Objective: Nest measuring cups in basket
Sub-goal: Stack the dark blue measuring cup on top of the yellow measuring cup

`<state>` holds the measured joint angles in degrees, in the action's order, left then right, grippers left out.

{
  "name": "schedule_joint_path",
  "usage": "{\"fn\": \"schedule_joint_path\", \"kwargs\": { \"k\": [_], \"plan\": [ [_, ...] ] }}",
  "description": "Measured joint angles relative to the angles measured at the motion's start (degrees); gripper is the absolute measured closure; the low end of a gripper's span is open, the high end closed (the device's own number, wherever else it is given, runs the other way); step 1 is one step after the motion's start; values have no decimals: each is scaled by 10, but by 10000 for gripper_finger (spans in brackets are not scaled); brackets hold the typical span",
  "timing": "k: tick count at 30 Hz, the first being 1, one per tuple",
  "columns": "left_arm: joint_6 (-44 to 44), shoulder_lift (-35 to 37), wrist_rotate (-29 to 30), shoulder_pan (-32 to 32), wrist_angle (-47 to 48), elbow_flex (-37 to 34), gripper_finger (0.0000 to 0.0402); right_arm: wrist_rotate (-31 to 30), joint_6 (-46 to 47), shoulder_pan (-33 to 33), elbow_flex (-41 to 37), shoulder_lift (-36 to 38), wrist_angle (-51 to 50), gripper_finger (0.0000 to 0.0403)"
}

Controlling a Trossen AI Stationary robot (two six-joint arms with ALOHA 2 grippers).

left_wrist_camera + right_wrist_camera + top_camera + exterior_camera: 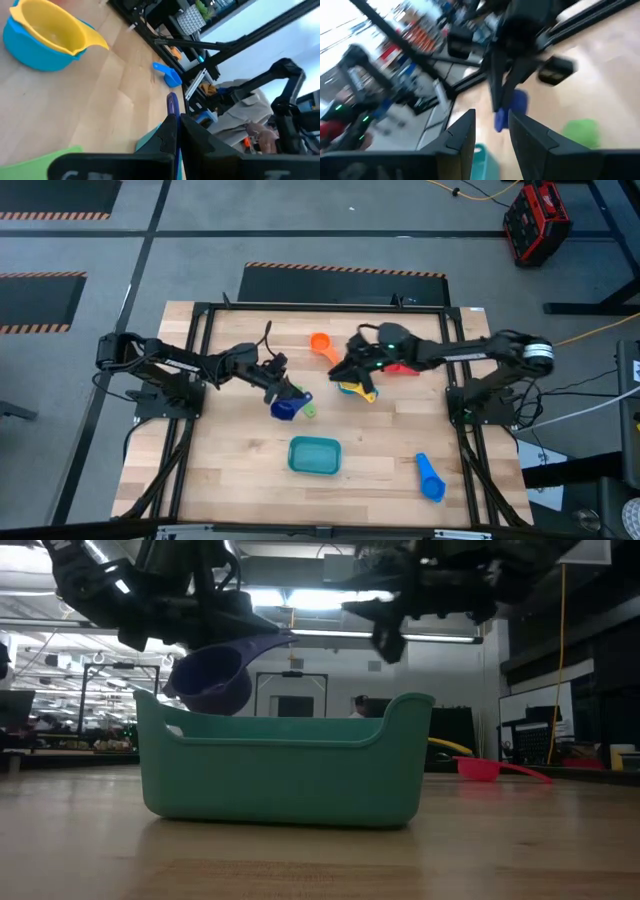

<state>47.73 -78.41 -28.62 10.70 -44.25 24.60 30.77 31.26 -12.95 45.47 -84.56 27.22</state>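
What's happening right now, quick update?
Left gripper shut on dark blue cup, lifted. Right gripper open, empty. Basket empty; path clear.

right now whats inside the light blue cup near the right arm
The yellow cup sits nested inside the light blue cup, its handle sticking out over the rim. The yellow cup itself looks empty. The light blue cup's floor is covered, so anything beneath cannot be seen.

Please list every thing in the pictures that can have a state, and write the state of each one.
left gripper: shut on the dark blue cup's handle, above the table.
dark blue cup: held off the table, not in the basket.
right gripper: slightly open, holding nothing.
basket: upright, empty.
yellow cup: nested in the light blue cup.
orange cup: lying loose.
blue cup: lying loose.
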Motion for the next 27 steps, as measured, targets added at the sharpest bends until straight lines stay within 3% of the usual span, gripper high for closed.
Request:
{"fn": "schedule_joint_path", "kwargs": {
  "k": [5,14,27],
  "plan": [
    [-4,0,0,0,0,0,400,93,4,0,58,-85,0,281],
    [-5,0,2,-3,0,0,400,158,32,3,119,-176,1,281],
    [-4,0,2,-8,5,0,400,128,10,19,124,-193,1,281]
  ]
}}
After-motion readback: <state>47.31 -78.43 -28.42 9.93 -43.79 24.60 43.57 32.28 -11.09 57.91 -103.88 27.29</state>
